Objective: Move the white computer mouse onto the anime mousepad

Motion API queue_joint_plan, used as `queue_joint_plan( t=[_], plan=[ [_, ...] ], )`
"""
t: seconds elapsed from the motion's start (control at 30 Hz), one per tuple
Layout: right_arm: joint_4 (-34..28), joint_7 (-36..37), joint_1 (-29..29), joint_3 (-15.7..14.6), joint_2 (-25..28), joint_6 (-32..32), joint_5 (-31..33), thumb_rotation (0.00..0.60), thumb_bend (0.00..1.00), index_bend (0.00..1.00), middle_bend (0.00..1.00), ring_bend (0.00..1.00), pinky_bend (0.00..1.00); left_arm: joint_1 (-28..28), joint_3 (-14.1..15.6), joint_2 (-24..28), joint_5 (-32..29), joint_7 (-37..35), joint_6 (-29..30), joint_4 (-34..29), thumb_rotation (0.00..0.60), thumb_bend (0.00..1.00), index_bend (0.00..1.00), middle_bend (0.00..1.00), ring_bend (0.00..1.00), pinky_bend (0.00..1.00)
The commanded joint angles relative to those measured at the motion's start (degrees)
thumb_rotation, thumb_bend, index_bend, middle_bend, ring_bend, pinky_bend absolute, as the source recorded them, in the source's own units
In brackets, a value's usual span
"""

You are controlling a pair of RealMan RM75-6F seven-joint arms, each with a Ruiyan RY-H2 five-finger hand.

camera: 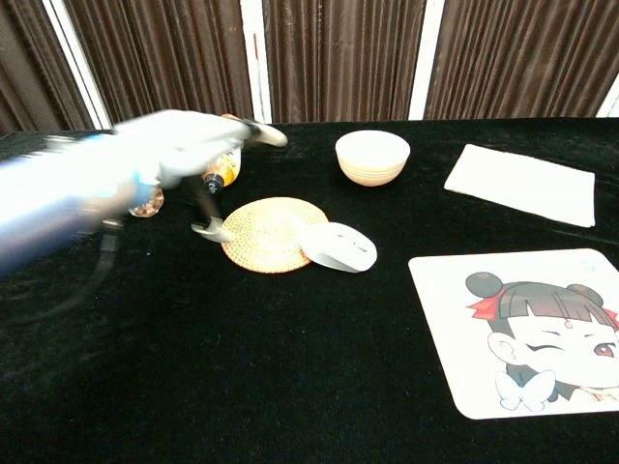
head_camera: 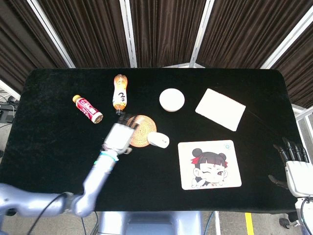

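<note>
— So where does the white computer mouse (camera: 338,246) sit right now?

— On the black worktop (head_camera: 58,142), touching the edge of the woven coaster (camera: 273,232) and near the anime mousepad (head_camera: 209,164), but not on it. Nothing holds it.

— And the left robot hand (head_camera: 118,137)?

— Blurred in both views, off to the left of the coaster with nothing in it; its fingers look spread (though the blur makes me hedge). The right robot hand (head_camera: 294,164) hangs at the worktop's right edge, fingers apart, holding nothing.

— How should the move be done well?

— Come over the mouse from above, wrap the sides of its shell low so the smooth top cannot slip, lift just clear of the cloth, and carry it right and toward the robot. Set it flat near the mousepad's middle before letting go.
</note>
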Motion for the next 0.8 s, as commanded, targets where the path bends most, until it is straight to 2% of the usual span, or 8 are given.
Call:
queue_joint_plan(
  t=[0.03,0.23,0.4,0.57,0.8],
  plan=[
    [-0.1,-0.6,0.0,-0.3,-0.3,0.0,-0.4,0.6,0.04,0.15,0.0,0.0,0.0,9.0,6.3,9.3,9.2,-9.4,7.3,-6.1,0.6,0.08,0.0,0.0,0.0,0.0],
    [-0.9,-2.4,0.3,-0.8,-0.9,-0.5,-1.0,0.6,0.04,0.15,0.0,0.0,0.0,20.2,14.7,16.8,20.7,-22.0,16.0,-5.5,0.6,0.08,0.0,0.0,0.0,0.0],
    [-1.9,-4.1,0.6,-1.0,-1.6,-0.8,-1.0,0.6,0.04,0.15,0.0,0.0,0.0,28.4,19.8,19.8,28.1,-29.6,23.2,-0.7,0.6,0.08,0.0,0.0,0.0,0.0],
    [-1.3,-5.7,0.9,-1.2,-3.0,-1.1,-1.3,0.6,0.04,0.15,0.0,0.0,0.0,35.0,22.1,20.4,32.9,-37.1,28.7,6.1,0.6,0.08,0.0,0.0,0.0,0.0],
    [-2.0,-8.4,2.2,-1.2,-5.5,-2.5,-1.5,0.6,0.04,0.15,0.0,0.0,0.0,39.7,21.4,18.9,35.7,-44.4,30.5,14.2,0.6,0.08,0.0,0.0,0.0,0.0]
  ],
)
